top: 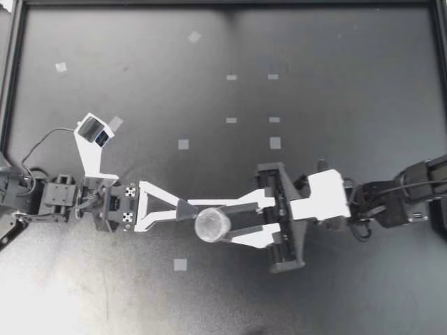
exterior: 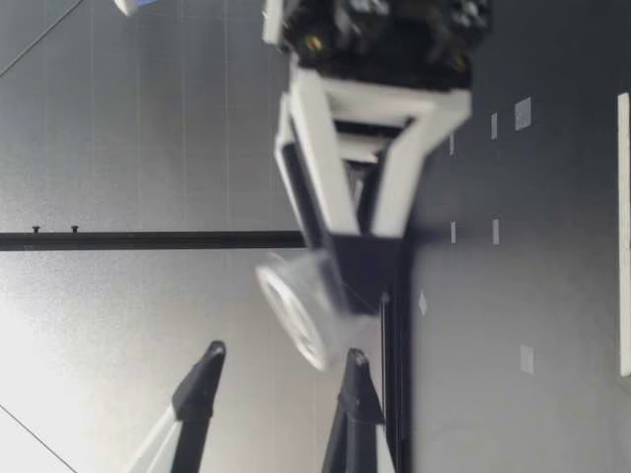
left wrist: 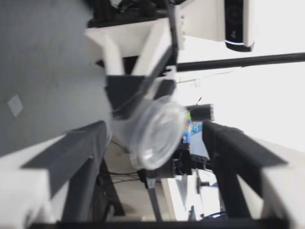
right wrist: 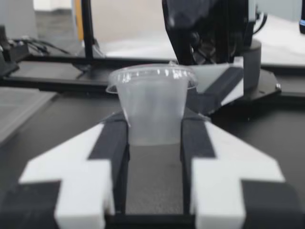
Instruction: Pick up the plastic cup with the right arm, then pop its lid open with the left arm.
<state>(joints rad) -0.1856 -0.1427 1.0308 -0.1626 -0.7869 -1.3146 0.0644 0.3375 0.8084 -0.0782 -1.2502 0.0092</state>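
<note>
My right pincer (top: 222,222) is clenched on a clear plastic cup (top: 211,225). Its pads press the cup's lower wall from both sides and hold it above the dark bench (top: 335,84), between the two arms. My left pincer (top: 187,210), rolled on its side, is released, and its fingers (left wrist: 86,152) stand wide apart, tips just beside the cup.
</note>
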